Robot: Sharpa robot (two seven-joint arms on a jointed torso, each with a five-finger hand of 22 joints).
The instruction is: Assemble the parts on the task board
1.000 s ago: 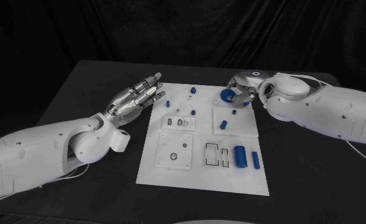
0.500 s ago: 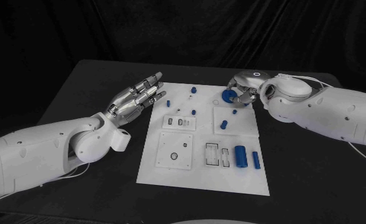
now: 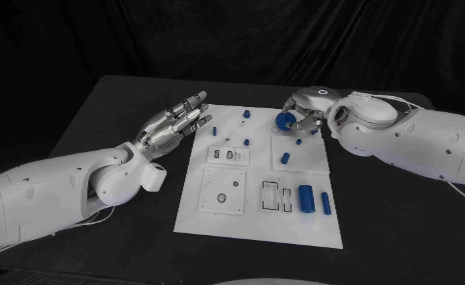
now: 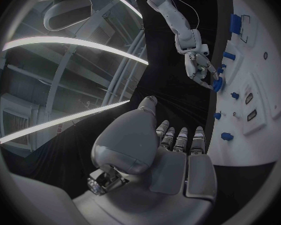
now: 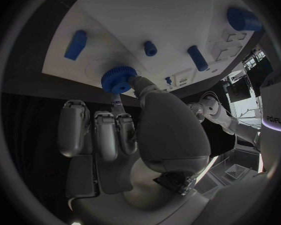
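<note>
The white task board (image 3: pixel 254 221) lies mid-table with several small blue parts on it. My right hand (image 3: pixel 306 110) hovers over the board's far right corner and pinches a blue gear (image 3: pixel 285 121) between thumb and finger. The right wrist view shows the gear (image 5: pixel 118 79) at the fingertips of that hand (image 5: pixel 125 130), just above the board (image 5: pixel 165 15). My left hand (image 3: pixel 177 124) is open with its fingers stretched out, beside the board's far left corner, holding nothing. In the left wrist view the left hand (image 4: pixel 159 150) points toward the right hand (image 4: pixel 200 67) and gear (image 4: pixel 217 84).
Blue pegs stand at the far edge (image 3: pixel 246 114) and mid-board (image 3: pixel 246 142), and a short one (image 3: pixel 285 158) lies nearer the right side. A thick blue cylinder (image 3: pixel 306 198) and a thinner one (image 3: pixel 324 203) lie near the board's right edge. Black table surrounds the board.
My right hand has shifted slightly left and away with the blue gear still pinched. The left hand has stayed put.
</note>
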